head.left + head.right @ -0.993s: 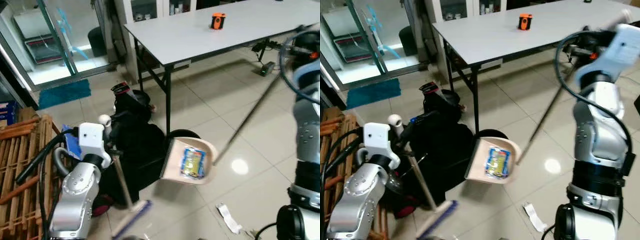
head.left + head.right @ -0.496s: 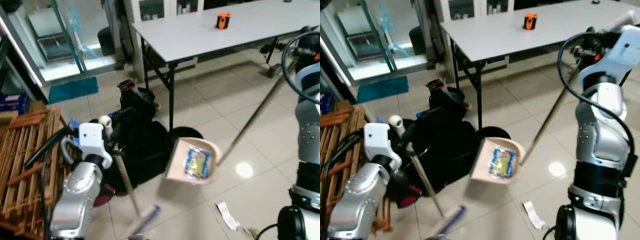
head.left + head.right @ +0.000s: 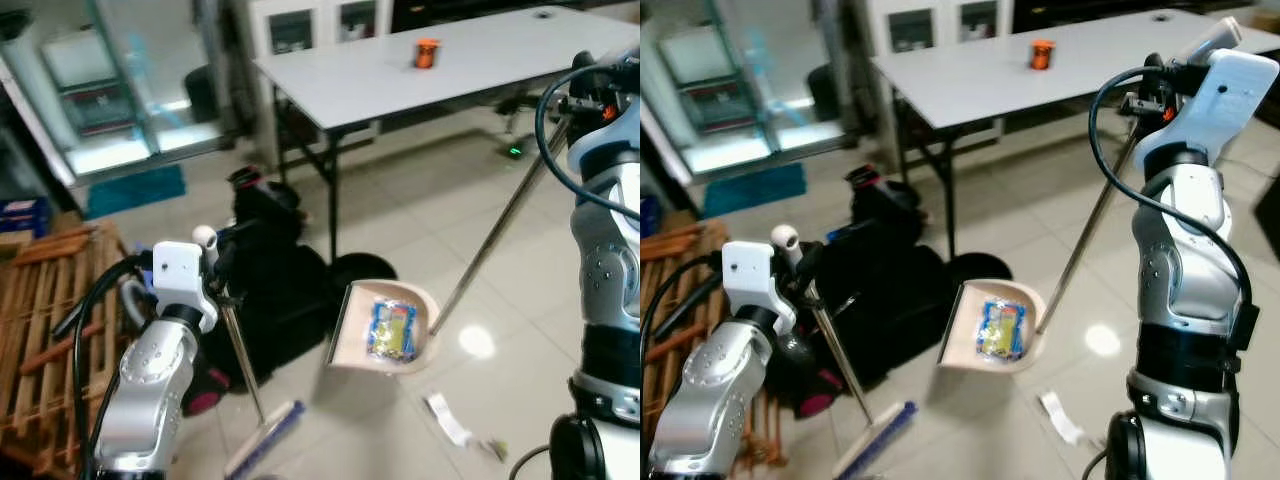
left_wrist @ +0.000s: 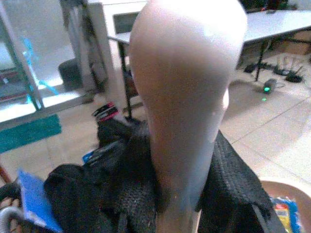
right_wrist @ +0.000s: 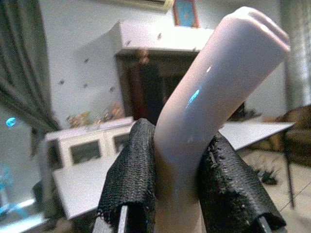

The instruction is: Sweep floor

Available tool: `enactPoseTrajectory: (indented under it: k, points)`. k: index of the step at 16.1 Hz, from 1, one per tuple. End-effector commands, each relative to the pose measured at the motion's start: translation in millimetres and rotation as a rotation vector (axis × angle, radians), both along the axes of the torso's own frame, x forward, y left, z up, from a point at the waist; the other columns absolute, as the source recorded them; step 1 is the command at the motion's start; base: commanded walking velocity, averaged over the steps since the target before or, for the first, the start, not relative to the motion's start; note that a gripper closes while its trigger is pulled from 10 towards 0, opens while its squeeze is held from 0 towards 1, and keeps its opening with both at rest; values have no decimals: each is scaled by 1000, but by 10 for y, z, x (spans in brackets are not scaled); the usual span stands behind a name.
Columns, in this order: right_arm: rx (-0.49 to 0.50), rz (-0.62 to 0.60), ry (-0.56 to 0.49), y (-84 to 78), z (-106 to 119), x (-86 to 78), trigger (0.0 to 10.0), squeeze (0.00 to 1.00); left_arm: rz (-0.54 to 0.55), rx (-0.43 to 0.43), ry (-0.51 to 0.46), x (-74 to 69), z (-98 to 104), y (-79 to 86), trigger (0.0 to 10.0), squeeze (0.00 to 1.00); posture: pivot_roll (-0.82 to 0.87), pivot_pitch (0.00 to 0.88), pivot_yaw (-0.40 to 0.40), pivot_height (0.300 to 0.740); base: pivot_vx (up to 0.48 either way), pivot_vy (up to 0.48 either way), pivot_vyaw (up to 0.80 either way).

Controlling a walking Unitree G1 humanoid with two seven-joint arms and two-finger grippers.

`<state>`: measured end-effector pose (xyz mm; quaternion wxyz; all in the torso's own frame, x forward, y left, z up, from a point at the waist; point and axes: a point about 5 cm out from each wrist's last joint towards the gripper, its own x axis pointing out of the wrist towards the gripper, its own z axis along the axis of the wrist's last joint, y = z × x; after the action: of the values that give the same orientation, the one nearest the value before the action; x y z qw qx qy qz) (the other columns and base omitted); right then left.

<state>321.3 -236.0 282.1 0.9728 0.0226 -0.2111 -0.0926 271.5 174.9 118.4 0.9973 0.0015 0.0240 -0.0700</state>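
Dustpan (image 3: 385, 325) hangs above the tiles by the table leg, a wrapper (image 3: 392, 328) already in it; right gripper (image 5: 177, 160) is clamped on its handle top. Left gripper (image 4: 182, 160) is clamped on the broom (image 3: 262, 440) handle. Paper scrap (image 3: 444, 419) lies near the pan. Advice: set the pan lip flat to the floor, draw the bristles behind the scrap, push gently in.

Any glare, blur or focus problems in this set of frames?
Left eye view: ceiling light glares off the floor tile beside the dustpan, and the glass door is washed out. Left wrist view: the broom handle is close and soft. Right wrist view: the dustpan handle looms blurred between the fingers.
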Motion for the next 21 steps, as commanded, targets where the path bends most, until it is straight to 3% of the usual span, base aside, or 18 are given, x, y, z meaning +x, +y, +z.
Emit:
enactPoseTrajectory:
  k: [1, 21]
  points:
    - [-15, 43, -66, 121, 149, -4, 10000, 0, 14, 14, -34, -4, 52, 47, 10000, 0, 34, 6, 73, 740, 356, 0, 0]
    - [21, -5, -79, -30, 173, 8, 10000, 0, 6, -2, -36, -10, 46, 43, 10000, 0, 35, 0, 69, 740, 373, 0, 0]
